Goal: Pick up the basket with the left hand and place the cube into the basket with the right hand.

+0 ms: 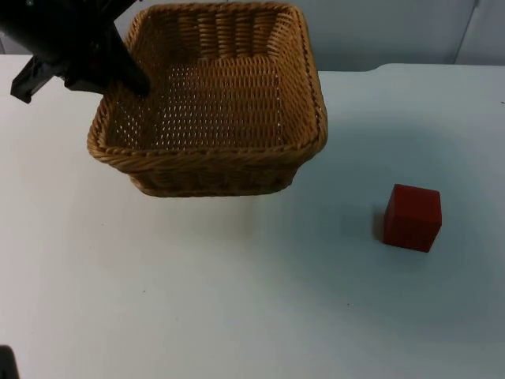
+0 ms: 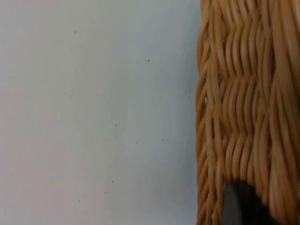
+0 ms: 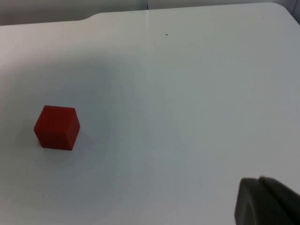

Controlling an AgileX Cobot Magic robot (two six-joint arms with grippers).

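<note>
The woven wicker basket point(image 1: 207, 103) is at the back left of the table, with nothing inside it. My left gripper point(image 1: 132, 81) is shut on the basket's left wall, one finger inside the rim. The left wrist view has that wall point(image 2: 248, 103) close up, with a black fingertip point(image 2: 238, 204) pressed against the weave. The red cube point(image 1: 413, 217) rests on the table to the right of the basket, well apart from it. In the right wrist view the cube point(image 3: 57, 127) lies some way ahead of my right gripper point(image 3: 265, 204), which hangs above the table.
The white table point(image 1: 237, 300) spreads out in front of the basket and around the cube. The grey partition wall point(image 1: 379, 31) closes off the back.
</note>
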